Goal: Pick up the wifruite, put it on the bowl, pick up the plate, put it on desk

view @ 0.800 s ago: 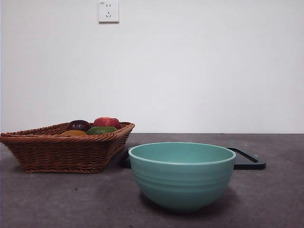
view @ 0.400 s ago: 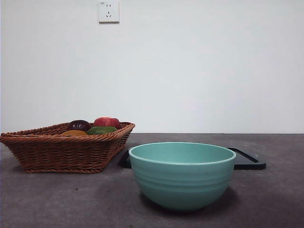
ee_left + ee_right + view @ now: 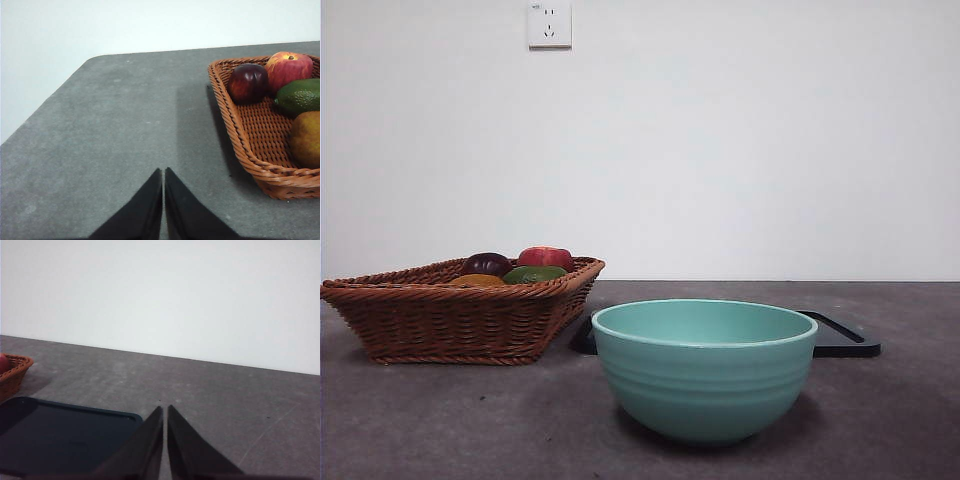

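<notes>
The teal bowl (image 3: 704, 385) stands empty on the grey desk (image 3: 420, 420), near the front. A wicker basket (image 3: 250, 145) at the left holds a dark red fruit (image 3: 248, 82), a red one (image 3: 289, 67), a green one (image 3: 300, 96) and a yellow-brown one (image 3: 305, 139); I cannot tell which is the wifruite. No plain plate shows, only a flat black tray (image 3: 60, 440). My left gripper (image 3: 163, 172) hangs shut and empty over bare desk beside the basket. My right gripper (image 3: 165, 410) is shut and empty near the tray's corner. Neither arm shows in the front view.
The black tray (image 3: 840, 340) lies flat behind the bowl, between it and the basket (image 3: 450, 320). A white wall with a socket (image 3: 549, 24) closes off the back of the desk. The desk's rounded corner and edge show in the left wrist view.
</notes>
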Motion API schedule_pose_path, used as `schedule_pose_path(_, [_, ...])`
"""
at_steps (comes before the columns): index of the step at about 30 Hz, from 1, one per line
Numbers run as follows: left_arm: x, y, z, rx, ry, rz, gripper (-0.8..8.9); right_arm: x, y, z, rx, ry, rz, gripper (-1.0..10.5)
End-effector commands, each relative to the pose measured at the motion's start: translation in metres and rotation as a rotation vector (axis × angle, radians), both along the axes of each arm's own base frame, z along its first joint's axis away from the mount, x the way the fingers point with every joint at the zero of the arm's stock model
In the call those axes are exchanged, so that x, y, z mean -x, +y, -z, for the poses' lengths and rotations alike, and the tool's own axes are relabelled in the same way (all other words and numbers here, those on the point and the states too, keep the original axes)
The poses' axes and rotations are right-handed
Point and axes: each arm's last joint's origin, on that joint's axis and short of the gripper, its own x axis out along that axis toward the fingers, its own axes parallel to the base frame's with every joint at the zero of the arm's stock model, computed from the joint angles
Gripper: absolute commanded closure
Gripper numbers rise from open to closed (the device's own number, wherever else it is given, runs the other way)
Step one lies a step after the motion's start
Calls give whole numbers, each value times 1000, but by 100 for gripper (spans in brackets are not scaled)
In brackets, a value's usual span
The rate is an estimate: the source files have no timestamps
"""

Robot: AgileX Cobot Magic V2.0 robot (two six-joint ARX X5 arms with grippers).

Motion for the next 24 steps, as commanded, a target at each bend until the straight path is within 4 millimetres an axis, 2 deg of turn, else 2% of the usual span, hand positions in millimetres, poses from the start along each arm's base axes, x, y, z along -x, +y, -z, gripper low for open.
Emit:
schedule_pose_path(1, [-1,0,7,7,24,-2,806,1,1,5,6,-27,-10,940])
schedule_pose_path(11, [-1,0,7,7,24,-2,806,-2,5,18,5,36,-15,940])
schedule_pose_path(21, [-1,0,7,7,24,-2,806,0,5,38,15,243,3,940])
schedule_pose_path(24, [-1,0,7,7,24,-2,806,0,5,37,7,241,6,940])
